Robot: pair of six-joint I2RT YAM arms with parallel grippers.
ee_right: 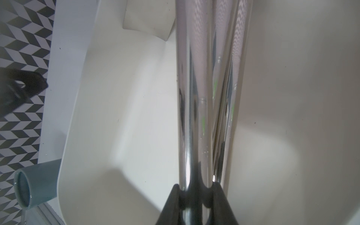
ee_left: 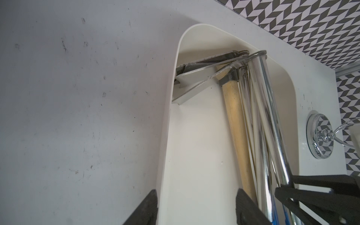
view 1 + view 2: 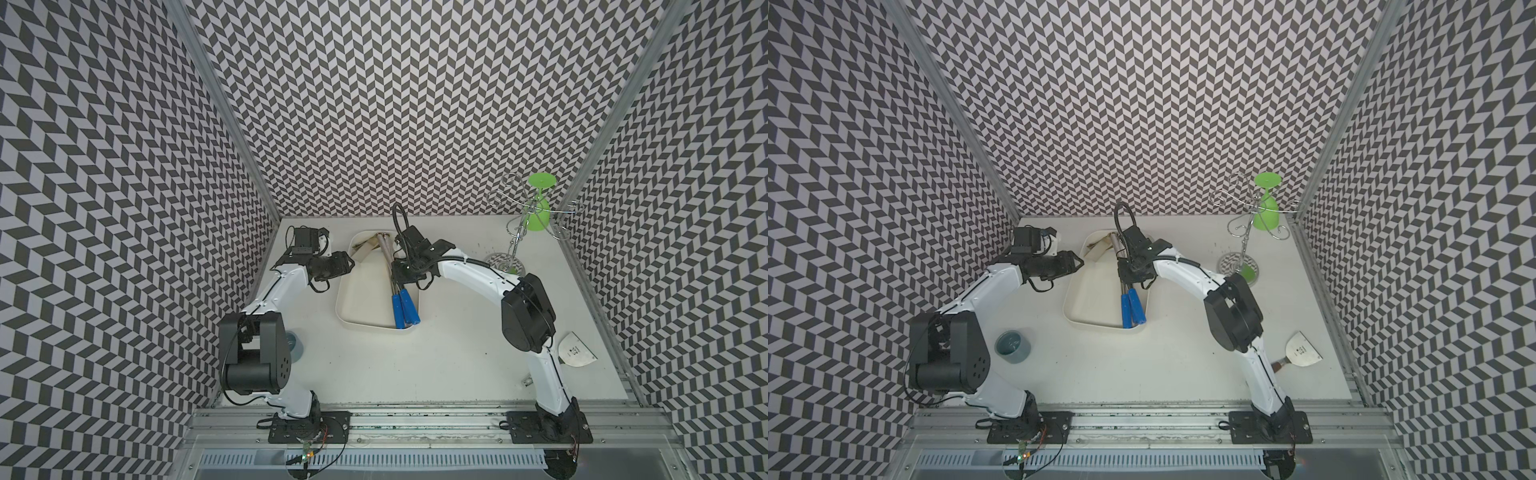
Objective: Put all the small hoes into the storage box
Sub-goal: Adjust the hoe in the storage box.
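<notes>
The shallow cream-white plastic storage box (image 3: 360,305) holds four tools: the chrome, blue-gripped small hoe (image 1: 191,116) pinched by the right gripper (image 1: 194,187), two more chrome hoes (image 1: 241,48) and a wooden-handled hoe (image 2: 236,124); the left gripper (image 2: 196,194) has its fingers apart.

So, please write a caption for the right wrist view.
Right gripper closed on the chrome shaft of a small hoe over the storage box.

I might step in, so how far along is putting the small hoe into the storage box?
Nearly finished. Done: a wooden-handled hoe already lies in the storage box. In hand: the right gripper is shut on the chrome shaft of the small hoe, over the box floor. Left: release it and withdraw. The left gripper is open at the box's rim.
</notes>
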